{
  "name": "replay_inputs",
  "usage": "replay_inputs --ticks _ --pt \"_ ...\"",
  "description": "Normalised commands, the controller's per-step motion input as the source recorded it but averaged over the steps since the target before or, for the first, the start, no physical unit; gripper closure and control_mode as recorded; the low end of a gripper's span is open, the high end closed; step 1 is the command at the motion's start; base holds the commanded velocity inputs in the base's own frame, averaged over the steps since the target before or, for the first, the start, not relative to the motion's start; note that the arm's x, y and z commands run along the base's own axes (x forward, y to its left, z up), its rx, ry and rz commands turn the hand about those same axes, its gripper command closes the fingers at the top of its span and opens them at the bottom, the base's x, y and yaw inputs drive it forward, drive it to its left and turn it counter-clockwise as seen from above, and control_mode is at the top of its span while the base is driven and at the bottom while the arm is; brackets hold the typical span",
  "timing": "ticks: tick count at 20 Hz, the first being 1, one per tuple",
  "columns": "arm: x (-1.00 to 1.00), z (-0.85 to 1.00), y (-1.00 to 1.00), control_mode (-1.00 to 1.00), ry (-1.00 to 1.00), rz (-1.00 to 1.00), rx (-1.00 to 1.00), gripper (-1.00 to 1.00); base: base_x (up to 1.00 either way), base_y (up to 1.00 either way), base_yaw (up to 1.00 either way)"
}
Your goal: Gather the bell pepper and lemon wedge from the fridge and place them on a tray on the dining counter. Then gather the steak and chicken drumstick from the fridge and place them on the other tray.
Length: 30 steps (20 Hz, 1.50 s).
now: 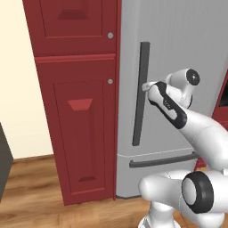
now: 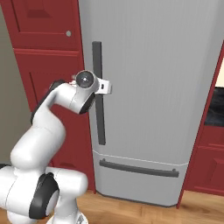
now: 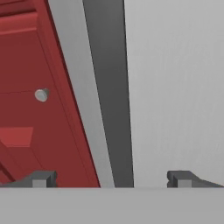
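Fridge (image 2: 153, 87) of plain grey, closed, with no brand mark, label or writing legible on its door or on the red cabinet (image 1: 73, 111) beside it. Its long dark handle (image 2: 99, 92) stands upright near the door's left edge, long axis vertical; a second dark handle (image 2: 139, 169) lies level across the lower drawer. Gripper (image 3: 113, 178) reaches toward the upright handle at about mid-height, its fingers (image 3: 40, 178) spread wide apart with nothing between them; in the hand view the handle runs as a tilted dark band between the two tips, a round grey cabinet knob (image 3: 41, 95) to its left. The fingers do not touch the handle. In the base views the arm's wrist covers the finger tips and part of the handle. Bell pepper, lemon wedge, steak and drumstick lie behind the shut door. Wooden floor (image 1: 35, 200) shows below the cabinet.
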Motion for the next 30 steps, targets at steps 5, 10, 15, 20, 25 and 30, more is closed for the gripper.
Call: replay_inputs --ticks 5,10,15,20,25,30 --pt "0.53 -0.06 0.05 -1.0 0.0 0.03 0.0 -1.0 0.0 0.0 0.0" --pt "0.48 0.0 0.04 -1.0 0.0 0.0 0.0 -1.0 0.0 0.0 0.0" --pt "0.4 0.0 0.01 -1.0 0.0 0.0 0.0 -1.0 0.0 0.0 0.0" --pt "0.33 -0.06 0.0 -1.0 0.0 0.0 0.0 -1.0 0.0 0.0 0.0" --pt "0.35 -0.11 0.0 -1.0 -0.01 0.0 0.0 -1.0 0.0 0.0 0.0" --pt "0.35 -0.15 0.0 -1.0 -0.01 0.0 0.0 -1.0 0.0 0.0 0.0"
